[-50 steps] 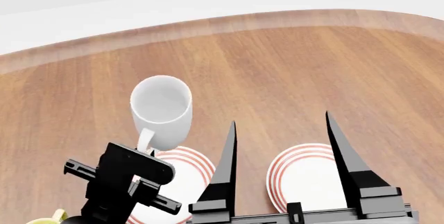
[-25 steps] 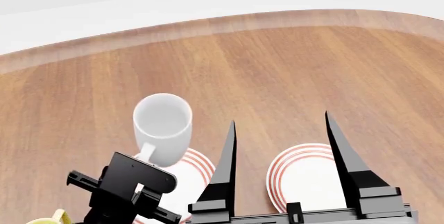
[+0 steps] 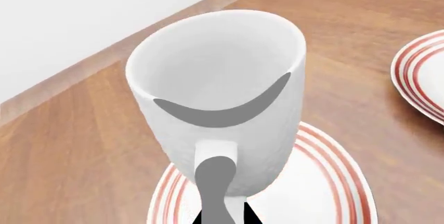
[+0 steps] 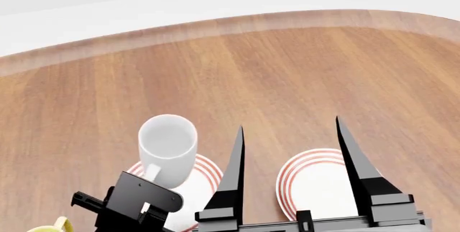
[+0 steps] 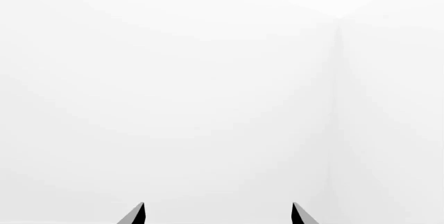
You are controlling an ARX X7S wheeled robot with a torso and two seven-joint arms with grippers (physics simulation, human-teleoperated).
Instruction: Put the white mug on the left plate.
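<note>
The tall all-white mug (image 4: 168,148) is held by its handle in my left gripper (image 4: 150,181), upright over the left plate (image 4: 204,170), a white plate with red rings. In the left wrist view the mug (image 3: 222,99) fills the middle, its handle (image 3: 215,182) pinched between the black fingertips (image 3: 251,216), with the left plate (image 3: 326,193) under its base. I cannot tell whether the base touches the plate. My right gripper (image 4: 289,124) is open and empty, fingers pointing up in front of the right plate (image 4: 316,181); its wrist view shows only white wall.
The second red-ringed plate also shows at the edge of the left wrist view (image 3: 423,78). A yellow-handled mug (image 4: 50,226) peeks in at the head view's lower left corner. The wooden table (image 4: 287,70) stretches back to a curved far edge.
My left gripper has drawn the white mug back and down, from beyond the left plate to over it. The right arm has not moved.
</note>
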